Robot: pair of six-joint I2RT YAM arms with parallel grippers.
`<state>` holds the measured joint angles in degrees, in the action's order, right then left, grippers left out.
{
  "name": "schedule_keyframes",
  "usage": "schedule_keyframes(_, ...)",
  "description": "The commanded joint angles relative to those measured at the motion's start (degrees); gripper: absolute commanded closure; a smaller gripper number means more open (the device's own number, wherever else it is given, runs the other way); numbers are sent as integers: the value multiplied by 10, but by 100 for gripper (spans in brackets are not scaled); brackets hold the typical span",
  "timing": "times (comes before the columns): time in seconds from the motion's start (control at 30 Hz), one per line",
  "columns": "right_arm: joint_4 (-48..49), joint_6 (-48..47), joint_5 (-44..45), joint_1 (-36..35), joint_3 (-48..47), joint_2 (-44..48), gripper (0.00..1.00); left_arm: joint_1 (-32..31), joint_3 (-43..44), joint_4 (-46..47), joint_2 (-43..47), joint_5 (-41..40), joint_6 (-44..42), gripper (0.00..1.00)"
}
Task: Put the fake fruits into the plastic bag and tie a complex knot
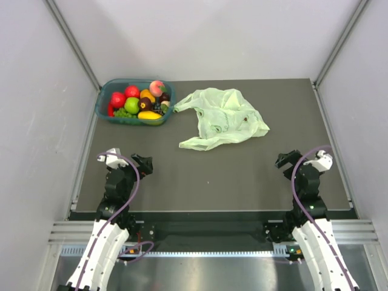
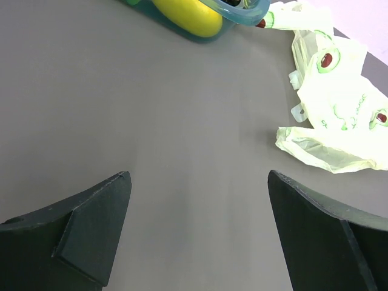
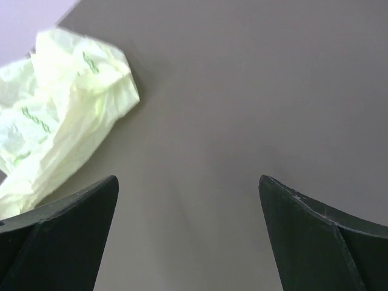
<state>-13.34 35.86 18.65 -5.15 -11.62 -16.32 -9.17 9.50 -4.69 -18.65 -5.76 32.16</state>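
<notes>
Basically nothing's done yet: the fake fruits (image 1: pixel 138 102) all sit in the teal tub (image 1: pixel 102 104) far left, the plastic bag (image 1: pixel 223 118) lies crumpled and unknotted beside it, and the left gripper (image 1: pixel 143 163) and right gripper (image 1: pixel 285 160) gape wide, holding nothing.

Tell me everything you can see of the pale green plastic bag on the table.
The thin, crinkled, translucent pale green plastic bag lies crumpled and flattened on the dark grey table, seemingly empty and untied. Green printed marks and small dark red spots dot it. One strip reaches left to the teal plastic tub; whether they touch is unclear. Another flap points toward the near edge. Nothing grips it or rests on it.
</notes>
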Motion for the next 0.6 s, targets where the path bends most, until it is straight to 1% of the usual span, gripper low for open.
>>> schedule_keyframes(0.0, -9, 41, -51, -4, -45, -42, 0, 0, -5, 39, -3, 7, -8, 1)
schedule_keyframes(0.07, 1, 76, -95, -3, -57, -81, 0, -1, -5, 40, -3, 10, -10, 1)
schedule_keyframes(0.2, 42, 122, -138, -7, -92, -154, 0, 0, -5, 42, -2, 13, -13, 1)
schedule_keyframes(0.23, 47, 129, -139, -10, -99, -171, 0, 0, -5, 42, -3, 13, -12, 1)
schedule_keyframes(0.33, 67, 146, -143, -29, -140, -258, 0, -1, -5, 42, -3, 13, -14, 1)
schedule_keyframes(0.37, 74, 149, -143, -29, -140, -274, 0, 0, -5, 42, -3, 14, -13, 1)
schedule_keyframes(0.53, 141, 170, -124, -83, -178, -368, 0, 0, -5, 42, -3, 14, -13, 1)
schedule_keyframes(0.57, 150, 177, -119, -89, -186, -403, 0, 0, -5, 42, -3, 13, -13, 1)
